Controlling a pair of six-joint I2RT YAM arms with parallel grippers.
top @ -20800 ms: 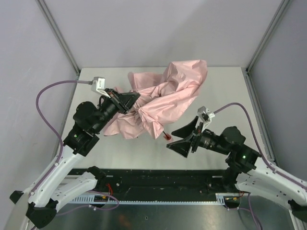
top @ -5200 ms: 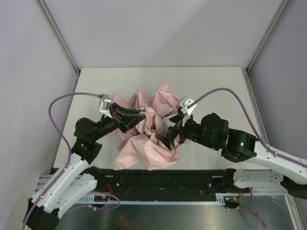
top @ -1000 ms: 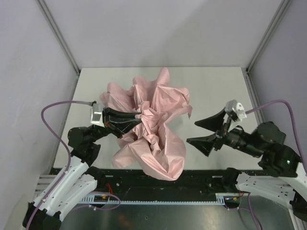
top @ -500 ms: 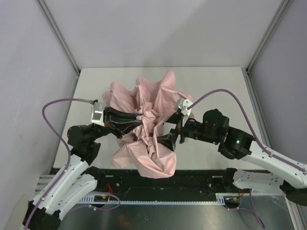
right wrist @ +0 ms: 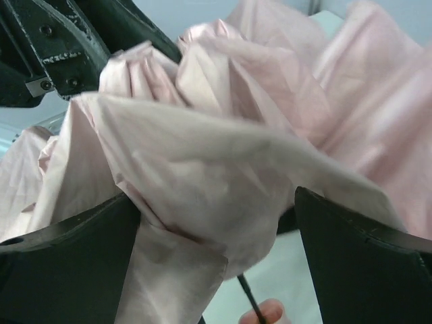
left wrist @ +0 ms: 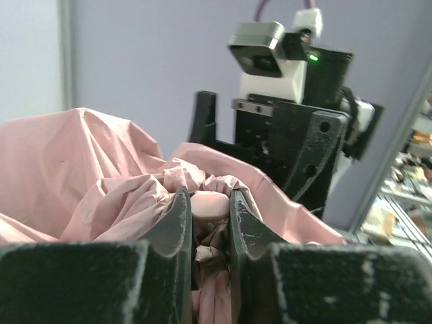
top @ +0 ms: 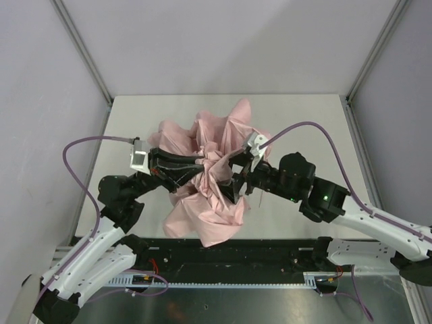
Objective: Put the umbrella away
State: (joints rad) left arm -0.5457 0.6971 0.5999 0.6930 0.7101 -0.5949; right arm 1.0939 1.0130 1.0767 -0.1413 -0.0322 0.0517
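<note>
Gathering of the loose canopy looks to be the step in hand. The pink umbrella [top: 210, 202] is not yet a tidy roll. It is a crumpled bunch of cloth held between the two arms, over the middle of the table [top: 307, 125] and toward its near side.

The left gripper [top: 198, 168] is closed tight on a twist of the cloth, which the left wrist view shows squeezed between its fingers [left wrist: 177, 226]. The right gripper [top: 234, 179] has its jaws wide apart, with a big fold of the canopy lying between them and not pinched. Under that fold the right wrist view shows the thin black shaft [right wrist: 247, 295].

I judge that the next move calls for the right jaws to close on the cloth, or lower around the shaft. The folds can then be pressed together toward the shaft while the left side holds firm. The cloth is soft and springy and may slip out.

For room, the far corners of the table and its right side are bare. In the top view the lowest folds overlap the black rail [top: 283, 251] at the near edge, so there is little room on that side.
</note>
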